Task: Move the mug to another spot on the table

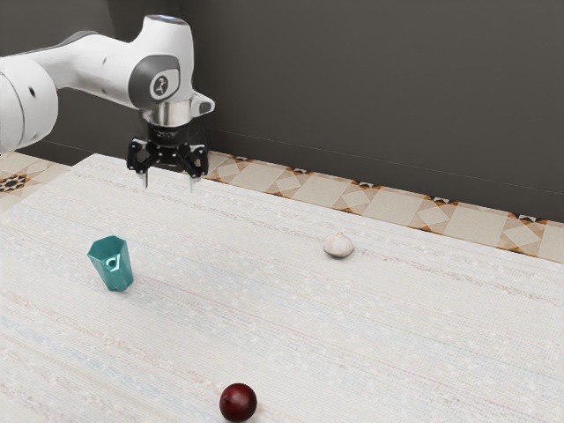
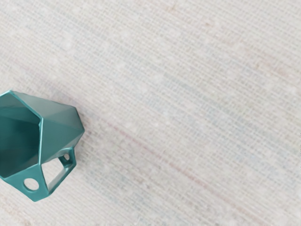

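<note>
One teal mug (image 1: 111, 263) stood upright on the pale desk (image 1: 370, 326).
The tool (image 1: 168, 181) hung above, jaws spread wide, holding nothing, well apart from the mug.

The glossy white, round-shelled robot arm (image 1: 88, 57) is built of thick, smooth segments with soft grey seams between them. Its last joint carries a round grey cap (image 1: 159, 84) bearing a small white mark at the centre. At the cap's 5 o'clock sits a short silvery collar (image 1: 173, 114), with a small white lug (image 1: 204, 105) at the collar's 2 o'clock. At the collar's 6 o'clock hangs the wide black two-finger claw (image 1: 168, 181), angular in body, its thin fingers ending in pale tips.
</note>
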`<state>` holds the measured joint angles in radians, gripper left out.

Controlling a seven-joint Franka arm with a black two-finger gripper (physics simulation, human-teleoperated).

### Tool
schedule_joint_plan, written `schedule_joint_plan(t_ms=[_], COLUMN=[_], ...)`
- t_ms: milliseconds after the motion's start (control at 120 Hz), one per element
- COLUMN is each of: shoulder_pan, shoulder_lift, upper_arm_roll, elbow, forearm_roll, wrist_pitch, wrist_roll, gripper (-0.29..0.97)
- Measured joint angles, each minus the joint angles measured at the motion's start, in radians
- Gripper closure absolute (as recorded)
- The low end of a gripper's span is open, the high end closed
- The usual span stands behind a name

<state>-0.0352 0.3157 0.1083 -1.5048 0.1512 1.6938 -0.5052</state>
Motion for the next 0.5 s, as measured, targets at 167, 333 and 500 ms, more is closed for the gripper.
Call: schedule_joint_plan(t_ms=[167,333,500], shoulder_pan=[0.007,0.003,0.003], shoulder_lift=[-0.012,-0.132,-0.227], upper_arm_roll=[0.026,0.048,0.085], elbow=[-0.116,-0.354,-0.524], forearm_roll=[-0.121,-0.162,-0.164], wrist_pitch=[0.073,0.2,0.286], wrist_roll=[-0.055,-0.131,-0.199], gripper=[0.0,0.0,0.0])
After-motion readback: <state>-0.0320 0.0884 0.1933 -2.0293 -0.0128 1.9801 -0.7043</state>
